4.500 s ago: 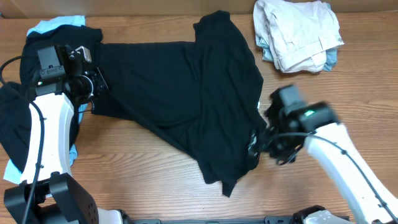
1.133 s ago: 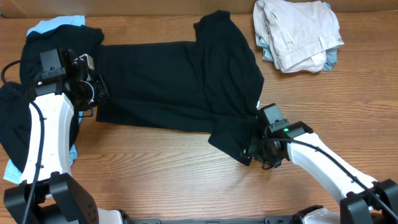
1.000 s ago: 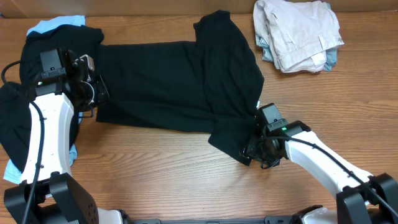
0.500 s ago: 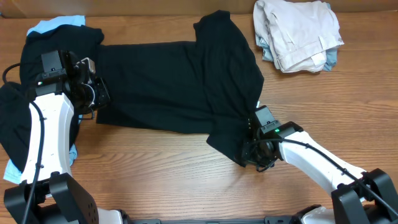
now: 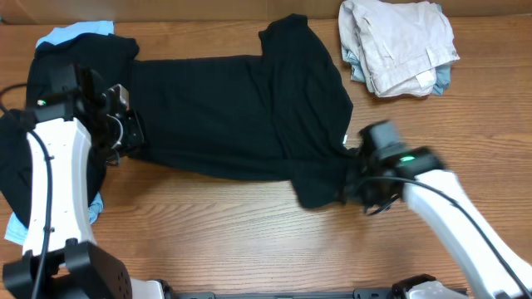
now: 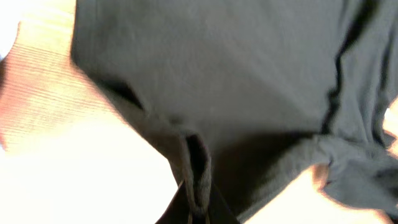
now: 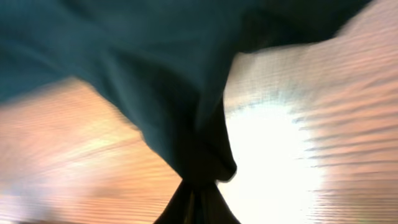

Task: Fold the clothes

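Black fabric covers the middle of the worktop (image 5: 208, 241): the black T-shirt (image 5: 241, 108) is laid sideways across it, creased rather than flat, with one sleeve pointing toward the far edge. Its left edge is held by the left gripper (image 5: 125, 133), which the left wrist view shows clenched on a raised ridge of the cloth. Its near right corner is bunched into the right gripper (image 5: 353, 184), and in the right wrist view the cloth is seen drawn to a tight point between closed fingers. The right arm is blurred in the overhead view, so it is judged to be in motion.

Other black garments (image 5: 17, 166) and a light-blue garment (image 5: 75, 31) are heaped at the left end, partly under the left arm. A stack of beige garments (image 5: 399, 41) is set at the far right corner, almost touching the shirt.

The step in hand is judged to be the spreading of the shirt, not yet a fold, since the near right portion is gathered into a lump. For the next move, the two held points would need to be drawn apart until the cloth lies taut and flat, and the lump near the right gripper smoothed out. Only then could an edge be carried over cleanly.
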Motion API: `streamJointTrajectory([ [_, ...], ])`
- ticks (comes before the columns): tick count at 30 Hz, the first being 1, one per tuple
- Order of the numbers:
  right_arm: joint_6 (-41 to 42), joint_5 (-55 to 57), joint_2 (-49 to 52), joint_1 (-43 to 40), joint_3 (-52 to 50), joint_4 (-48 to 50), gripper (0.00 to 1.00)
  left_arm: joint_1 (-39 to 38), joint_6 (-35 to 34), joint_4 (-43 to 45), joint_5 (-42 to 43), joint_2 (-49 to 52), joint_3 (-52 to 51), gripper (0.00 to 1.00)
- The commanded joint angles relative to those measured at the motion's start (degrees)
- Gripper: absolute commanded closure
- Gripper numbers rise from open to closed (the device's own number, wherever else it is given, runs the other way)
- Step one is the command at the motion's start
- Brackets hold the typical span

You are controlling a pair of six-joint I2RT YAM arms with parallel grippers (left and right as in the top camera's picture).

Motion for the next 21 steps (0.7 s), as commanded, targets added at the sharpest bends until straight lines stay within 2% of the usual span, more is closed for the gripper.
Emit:
streamJointTrajectory([
  [1,-3.8,1.6,-5.4,-3.9,10.6,-5.8,0.96,0.0,3.7,-5.1,0.2,-3.3,7.0,0.96],
  [5,-6.6,1.7,-7.3,-7.3,21.6,-14.1,0.96,0.0,3.9,-10.7,0.0,-4.9,9.9,0.96],
  [9,-6.5,1.7,-7.8,-7.6,28.2,-19.2,0.96,0.0,4.1,-15.2,-0.9,-6.3,10.0,0.96],
  [15,-6.5,1.5,-10.8,-7.6,29.6,-25.2,0.96,0.0,4.3,-21.5,-6.1,-8.2,10.0,0.96],
  [21,-6.6,1.5,-13.2,-7.6,29.5,-28.4,0.96,0.0,4.0,-21.2,-6.4,-11.1,9.7,0.96],
])
